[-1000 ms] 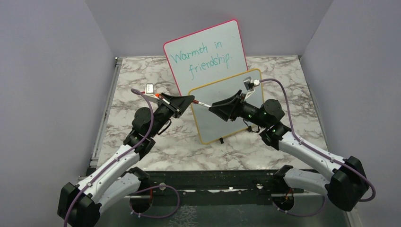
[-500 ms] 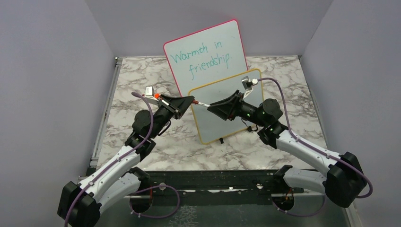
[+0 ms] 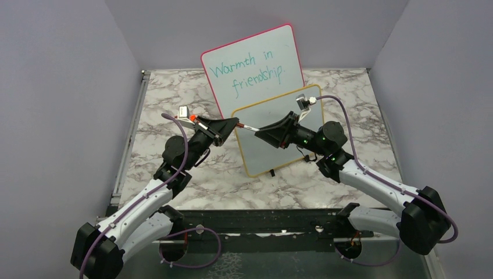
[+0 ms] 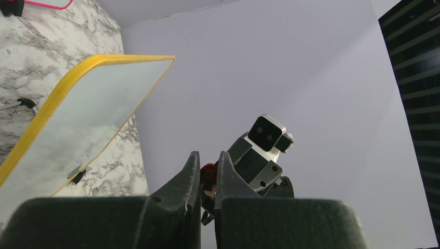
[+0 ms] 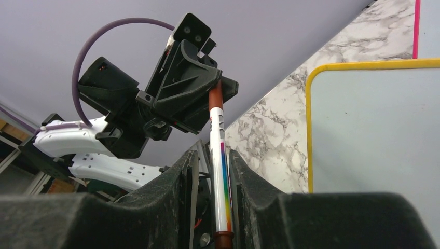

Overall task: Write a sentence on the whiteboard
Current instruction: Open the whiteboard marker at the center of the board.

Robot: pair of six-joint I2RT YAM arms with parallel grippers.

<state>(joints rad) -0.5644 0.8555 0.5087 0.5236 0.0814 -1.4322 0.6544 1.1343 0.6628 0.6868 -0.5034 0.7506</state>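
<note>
Left arm [image 3: 145, 197]: base at near left edge of table, links reaching far and right, wrist raised above table.
Left tool [image 3: 235, 123]: pointing right toward scene centre, fingers pressed tight on reddish end of marker [image 3: 247, 127].
Right arm [image 3: 372, 183]: base at near right edge, links reaching far and left, wrist raised.
Right tool [image 3: 258, 131]: pointing left, facing left tool, tips near but apart. Fingers narrow, flanking marker barrel on both sides. Firm clamp cannot be confirmed.
</note>
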